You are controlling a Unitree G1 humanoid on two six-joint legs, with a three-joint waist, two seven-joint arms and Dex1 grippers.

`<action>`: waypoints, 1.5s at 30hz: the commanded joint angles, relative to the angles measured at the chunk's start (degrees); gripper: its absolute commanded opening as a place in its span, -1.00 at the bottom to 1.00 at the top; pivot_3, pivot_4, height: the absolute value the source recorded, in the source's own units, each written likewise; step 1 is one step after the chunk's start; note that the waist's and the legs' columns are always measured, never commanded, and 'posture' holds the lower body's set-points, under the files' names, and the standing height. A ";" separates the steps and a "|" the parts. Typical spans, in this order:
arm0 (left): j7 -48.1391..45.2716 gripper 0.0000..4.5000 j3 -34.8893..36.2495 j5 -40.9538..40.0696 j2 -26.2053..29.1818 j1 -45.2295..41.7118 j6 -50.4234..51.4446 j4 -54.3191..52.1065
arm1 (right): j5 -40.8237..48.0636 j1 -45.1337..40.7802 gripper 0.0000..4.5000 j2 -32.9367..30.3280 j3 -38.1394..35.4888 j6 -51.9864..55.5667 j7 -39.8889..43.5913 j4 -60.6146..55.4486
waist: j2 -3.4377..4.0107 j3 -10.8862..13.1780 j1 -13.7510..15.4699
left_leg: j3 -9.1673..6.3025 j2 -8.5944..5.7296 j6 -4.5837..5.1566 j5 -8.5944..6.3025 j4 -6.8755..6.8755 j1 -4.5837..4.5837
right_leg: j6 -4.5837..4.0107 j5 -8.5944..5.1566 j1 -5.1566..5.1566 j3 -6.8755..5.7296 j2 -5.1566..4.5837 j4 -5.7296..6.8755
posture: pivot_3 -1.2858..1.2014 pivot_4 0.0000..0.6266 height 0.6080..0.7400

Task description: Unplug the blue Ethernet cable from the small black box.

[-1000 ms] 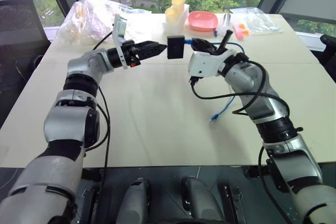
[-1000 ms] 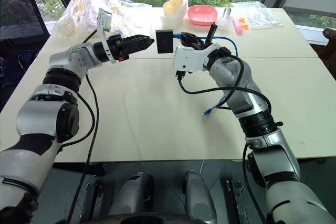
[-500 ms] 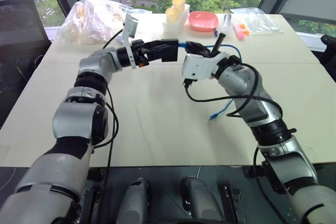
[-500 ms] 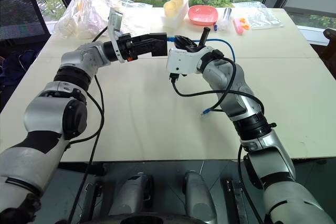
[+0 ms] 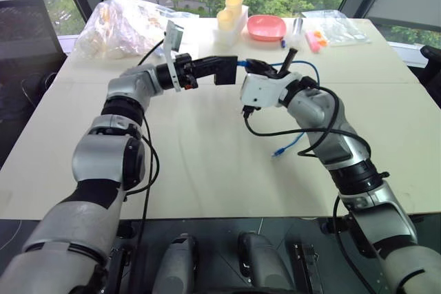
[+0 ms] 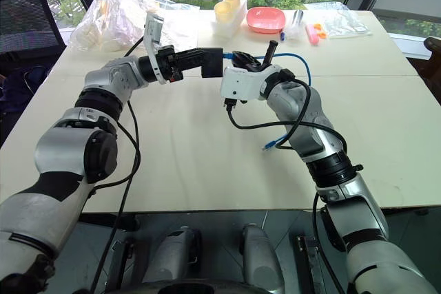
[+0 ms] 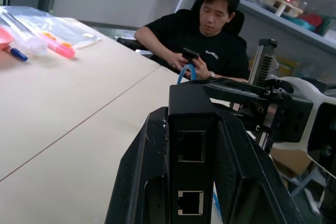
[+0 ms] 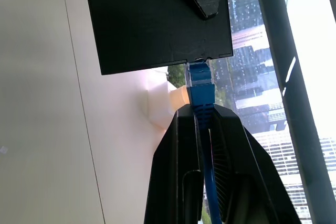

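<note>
Box [image 5: 225, 70] is sitting clamped in the left claw [image 5: 219, 69] above the bench's far half, while the right claw [image 8: 202, 121] is pinching the blue cable [image 8: 200, 80] right beside the still-seated plug, but they're not pulling apart yet.

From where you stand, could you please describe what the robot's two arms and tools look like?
Both arms have glossy silver-grey shells with black joint bands and loose black cables. The left tool has tapered black fingers behind a white wrist plate with an orange spot; the right tool has black fingers on a white housing.
</note>
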 commanded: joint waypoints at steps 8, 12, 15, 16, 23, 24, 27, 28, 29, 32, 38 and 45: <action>-2.17 -0.77 0.93 1.70 3.13 -0.74 -0.05 -1.07 | 14.57 3.69 0.84 -2.41 -9.57 7.17 8.50 -9.72 | -0.02 0.00 0.31 | -0.03 0.01 0.00 0.00 0.00 0.00 | 0.01 0.00 0.01 -0.02 0.01 0.02 | 0.03 -0.52 1.00; -7.61 -0.77 1.86 0.38 5.64 -1.79 5.44 -0.83 | 53.46 8.31 0.98 10.25 -27.23 49.38 16.22 -26.95 | -0.04 0.00 0.15 | -0.13 0.02 0.00 0.00 0.00 -0.03 | 0.02 0.01 0.05 -0.09 0.00 0.02 | 0.03 -0.52 1.00; -14.60 -0.77 1.08 0.00 7.04 -1.97 9.73 -2.56 | 69.80 8.99 0.98 13.26 -35.46 66.81 17.10 -32.29 | 0.00 0.00 0.08 | -0.26 0.12 0.00 0.00 -0.01 0.04 | 0.03 0.06 0.03 -0.17 0.03 0.21 | 0.03 -0.52 1.00; -16.29 -0.77 0.40 -0.17 7.24 -1.69 10.36 -3.64 | 73.45 9.39 0.98 13.24 -36.60 69.29 17.33 -32.96 | 0.01 0.01 0.15 | -0.26 0.12 0.00 0.00 -0.01 0.02 | 0.00 0.08 0.03 -0.23 0.02 0.21 | 0.03 -0.52 1.00; -17.88 -0.77 -3.99 -9.27 9.57 2.93 20.90 -17.78 | 76.75 7.29 0.98 21.10 -33.80 66.64 7.11 -26.96 | 0.03 -0.01 -0.14 | -0.28 0.15 0.00 0.00 0.01 0.05 | -0.21 -0.03 0.04 -0.18 -0.02 0.11 | 0.03 -0.52 1.00; -17.88 -0.77 -4.37 -10.02 10.02 3.59 21.64 -18.99 | 76.86 7.11 0.98 21.59 -33.23 65.92 6.41 -26.61 | 0.04 -0.01 -0.24 | -0.27 0.14 0.00 0.00 0.00 0.05 | -0.03 0.07 0.01 -0.15 -0.01 0.13 | 0.03 -0.52 1.00; -17.88 -0.77 -4.40 -12.22 11.47 5.41 24.44 -22.90 | 75.66 6.35 0.98 24.31 -32.43 60.92 2.81 -23.93 | 0.04 0.00 -0.24 | -0.25 0.12 0.00 0.00 -0.01 0.02 | -0.01 0.08 -0.05 -0.13 0.02 0.17 | 0.03 -0.52 1.00; -17.88 -0.77 -4.35 -12.60 11.72 5.77 25.06 -23.74 | 75.51 6.27 0.98 24.77 -32.20 59.39 1.97 -23.30 | 0.04 0.00 -0.16 | -0.24 0.12 0.01 0.00 -0.01 0.00 | -0.01 0.08 -0.06 -0.13 0.03 0.17 | 0.03 -0.52 1.00; -17.88 -0.77 -4.20 -12.79 11.96 6.21 25.57 -24.54 | 75.73 6.23 0.98 25.80 -32.45 57.53 0.99 -22.73 | 0.04 0.00 -0.12 | -0.24 0.12 0.01 0.00 -0.01 -0.03 | -0.01 0.08 -0.07 -0.14 0.04 0.17 | 0.03 -0.52 1.00; -17.35 -0.77 -3.00 -12.56 12.16 6.66 26.33 -24.77 | 79.36 6.15 0.98 27.94 -33.69 54.64 0.01 -21.99 | 0.04 -0.01 0.18 | -0.22 0.10 0.01 0.00 -0.01 -0.04 | 0.00 0.08 -0.05 -0.15 0.03 0.15 | 0.03 -0.52 1.00; -16.60 -0.77 -2.47 -12.76 12.22 7.10 26.79 -25.28 | 81.36 7.43 0.98 27.06 -30.79 52.97 -1.39 -22.11 | 0.04 -0.01 -0.01 | -0.21 0.08 0.01 0.00 0.00 -0.03 | 0.00 0.08 -0.02 -0.15 0.00 0.10 | 0.03 -0.52 1.00; -16.37 -0.77 -2.67 -12.89 11.26 7.75 27.13 -26.46 | 83.08 7.36 0.98 27.17 -28.94 51.13 -3.71 -21.29 | 0.04 -0.01 -0.11 | -0.22 0.09 0.01 0.00 0.00 -0.02 | 0.00 0.07 -0.03 -0.16 0.02 0.12 | 0.03 -0.52 1.00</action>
